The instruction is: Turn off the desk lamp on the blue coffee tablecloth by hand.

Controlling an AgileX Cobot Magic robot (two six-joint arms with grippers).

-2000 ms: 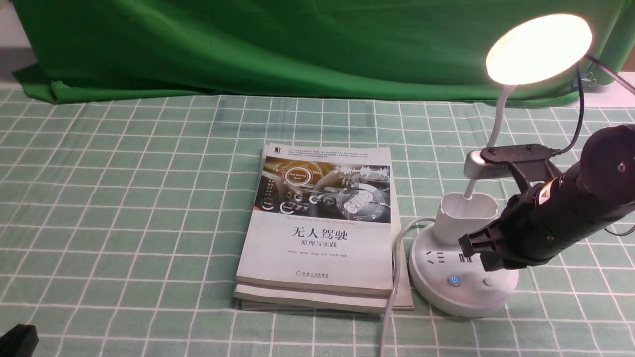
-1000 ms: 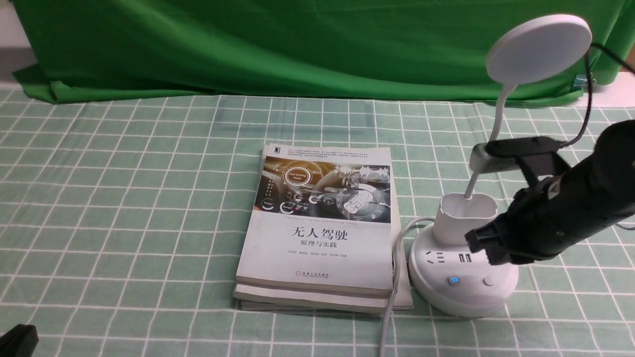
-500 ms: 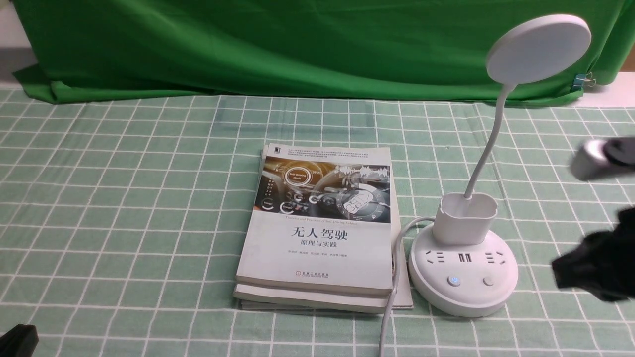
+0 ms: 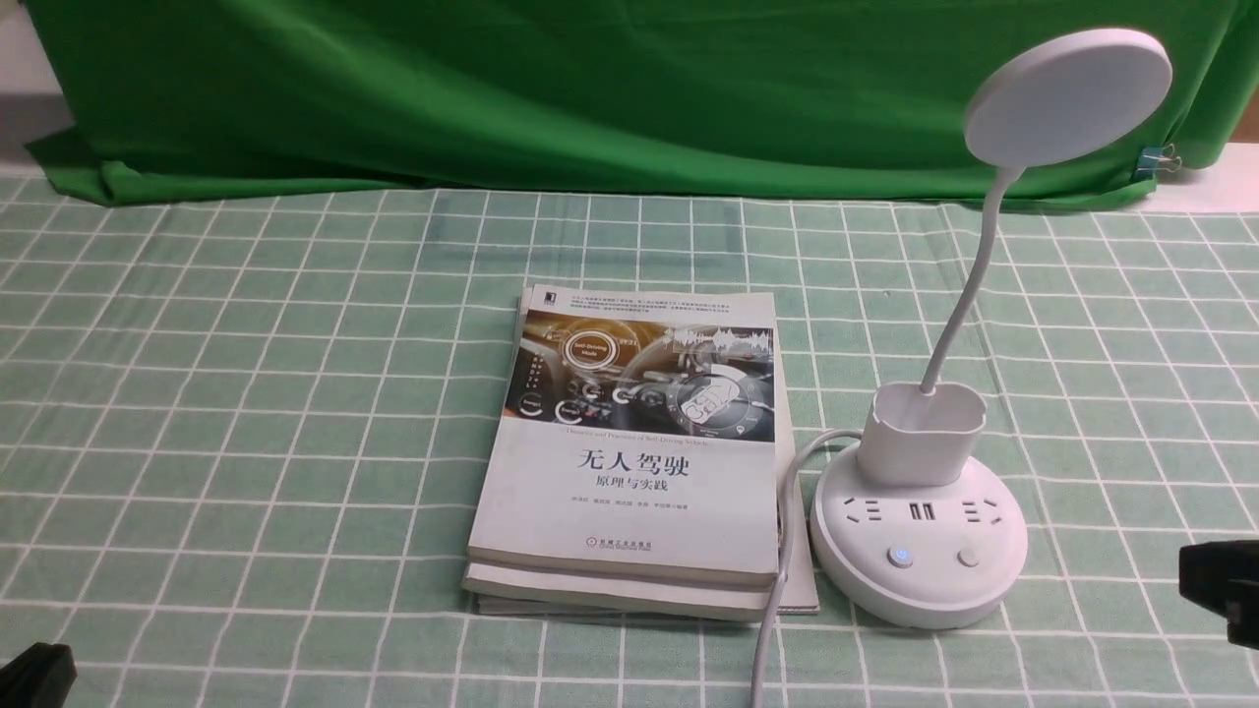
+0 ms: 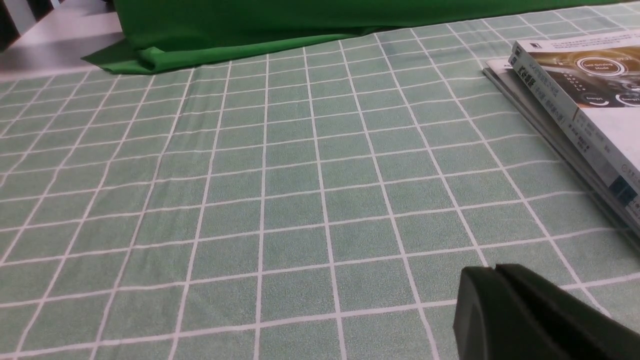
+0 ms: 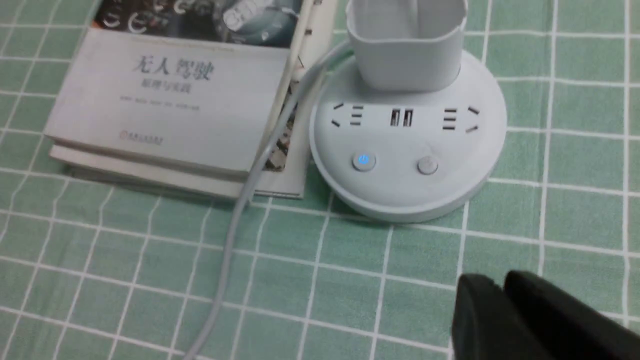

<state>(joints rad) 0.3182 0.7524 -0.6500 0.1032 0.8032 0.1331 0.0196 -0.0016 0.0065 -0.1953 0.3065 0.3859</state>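
Observation:
The white desk lamp [image 4: 918, 551] stands on the pale green checked tablecloth [image 4: 246, 393] at the right; its disc head [image 4: 1068, 96] is dark. The base also shows in the right wrist view [image 6: 407, 150], with a blue-lit button [image 6: 363, 161] and a plain button [image 6: 427, 165]. My right gripper [image 6: 500, 286] is shut and empty, off the lamp to its right, and shows at the front view's right edge [image 4: 1195, 582]. My left gripper [image 5: 492, 270] is shut and empty, low over bare cloth, at the front view's bottom left corner [image 4: 39, 674].
A stack of books [image 4: 634, 452] lies just left of the lamp base. The lamp's white cord [image 4: 777, 600] runs between them toward the front edge. A dark green backdrop cloth [image 4: 590, 88] hangs along the back.
The lamp's head went from lit to dark. My right arm then lifted off the base and drew back to the right, nearly out of the front view. The left arm stayed still.

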